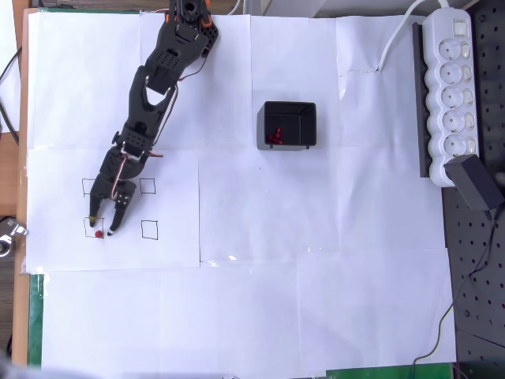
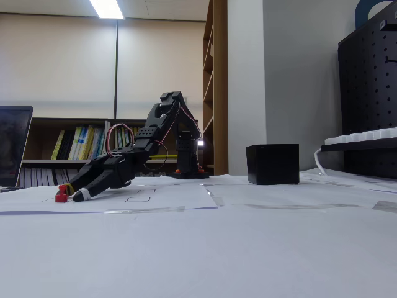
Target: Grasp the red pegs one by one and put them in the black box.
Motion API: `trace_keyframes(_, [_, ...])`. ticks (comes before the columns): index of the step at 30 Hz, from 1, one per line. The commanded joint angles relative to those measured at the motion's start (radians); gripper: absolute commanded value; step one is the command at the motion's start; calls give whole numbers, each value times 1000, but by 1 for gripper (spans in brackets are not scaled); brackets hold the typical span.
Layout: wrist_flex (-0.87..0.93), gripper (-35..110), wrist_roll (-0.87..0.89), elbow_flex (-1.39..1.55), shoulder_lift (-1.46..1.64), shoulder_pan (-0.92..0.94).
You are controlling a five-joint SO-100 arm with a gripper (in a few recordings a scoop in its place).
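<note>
One red peg [image 1: 99, 234] lies in the lower left drawn square on the paper; in the fixed view the red peg [image 2: 61, 196] sits on the table at the fingertips. My gripper [image 1: 103, 227] is lowered over it, open, with one fingertip on each side of the peg and touching the paper. The black box [image 1: 289, 125] stands right of the arm, with red pegs [image 1: 275, 137] lying inside at its lower left corner. In the fixed view the black box [image 2: 272, 164] stands at the right, its inside hidden.
Several black-outlined squares [image 1: 149, 229] are drawn on the white paper around my gripper. A white power strip [image 1: 450, 95] and a black adapter [image 1: 474, 181] lie at the right edge, beside a black pegboard [image 1: 473, 284].
</note>
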Motion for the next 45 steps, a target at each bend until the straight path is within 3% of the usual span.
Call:
trace_keyframes(1, [17, 15, -9, 95, 20, -5])
trace_keyframes(12, [34, 14, 0, 140, 52, -2])
trace_keyframes(27, [40, 1, 6, 143, 52, -2])
trace_keyframes(33, [149, 0, 38, 143, 11, -5])
trace_keyframes(37, [580, 0, 52, 163, -173, -23])
trace_keyframes(41, [1295, 0, 86, 310, -416, -101])
trace_keyframes(45, [1907, 0, -5, 571, -551, -282])
